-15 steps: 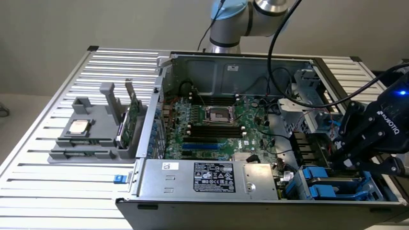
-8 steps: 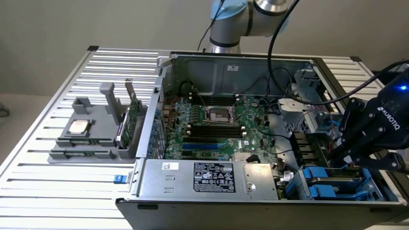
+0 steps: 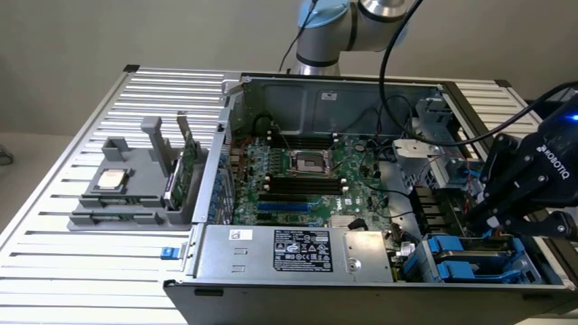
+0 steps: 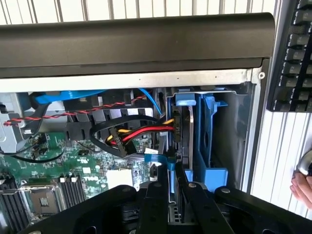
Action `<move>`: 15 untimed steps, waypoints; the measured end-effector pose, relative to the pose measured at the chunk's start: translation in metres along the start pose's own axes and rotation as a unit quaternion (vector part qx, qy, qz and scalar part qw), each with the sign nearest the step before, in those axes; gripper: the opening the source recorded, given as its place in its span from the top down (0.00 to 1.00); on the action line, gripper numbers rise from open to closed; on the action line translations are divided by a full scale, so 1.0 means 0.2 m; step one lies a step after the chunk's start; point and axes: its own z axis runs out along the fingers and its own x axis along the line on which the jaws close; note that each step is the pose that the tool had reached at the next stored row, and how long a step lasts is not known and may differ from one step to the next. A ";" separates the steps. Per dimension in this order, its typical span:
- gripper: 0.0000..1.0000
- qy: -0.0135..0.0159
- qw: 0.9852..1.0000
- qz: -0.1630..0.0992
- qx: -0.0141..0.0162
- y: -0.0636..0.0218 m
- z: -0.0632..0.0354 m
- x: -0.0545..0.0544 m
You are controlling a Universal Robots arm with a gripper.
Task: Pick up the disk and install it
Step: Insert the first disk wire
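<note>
Here the gripper (image 4: 168, 176) is down in the corner of the case (image 3: 298, 274) where the blue bay (image 4: 214, 175) sits. Its fingers (image 4: 157, 187) are drawn in to a narrow gap. That gap looks pinched on the near edge of the disk (image 4: 191, 141), though the contact itself is partly hidden by the fingers.

The disk stands on edge straight ahead of the fingertips, running away from them into the bay. Its blue carrier tab (image 4: 183, 100) is at the far end. Beside the fingers, on the board's side, a bundle of red, yellow and black cables (image 4: 144, 132) curves in and ends close against the disk's flank. A flat blue cable (image 4: 158, 158) lies just off the fingertips. The board (image 4: 58, 170) spreads out further to that side, and on the other side is the grey case wall (image 4: 243, 136).

Judged from this, the pick-up is done and the step in hand is the install, with the disk partly or wholly in its slot. How deep it sits I cannot tell.

Seating it would call for a straight push along the bay's rails with no twist. The cable bundle must stay out of the gap.

A person's hand (image 4: 303, 184) rests outside the case, well off to the wall's side.
</note>
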 end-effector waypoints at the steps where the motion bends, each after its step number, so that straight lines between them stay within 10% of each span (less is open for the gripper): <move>1: 0.81 0.000 1.000 0.000 0.001 -0.001 -0.003 0.00; 15: 0.73 -0.001 1.000 0.000 0.010 -0.006 -0.034 0.00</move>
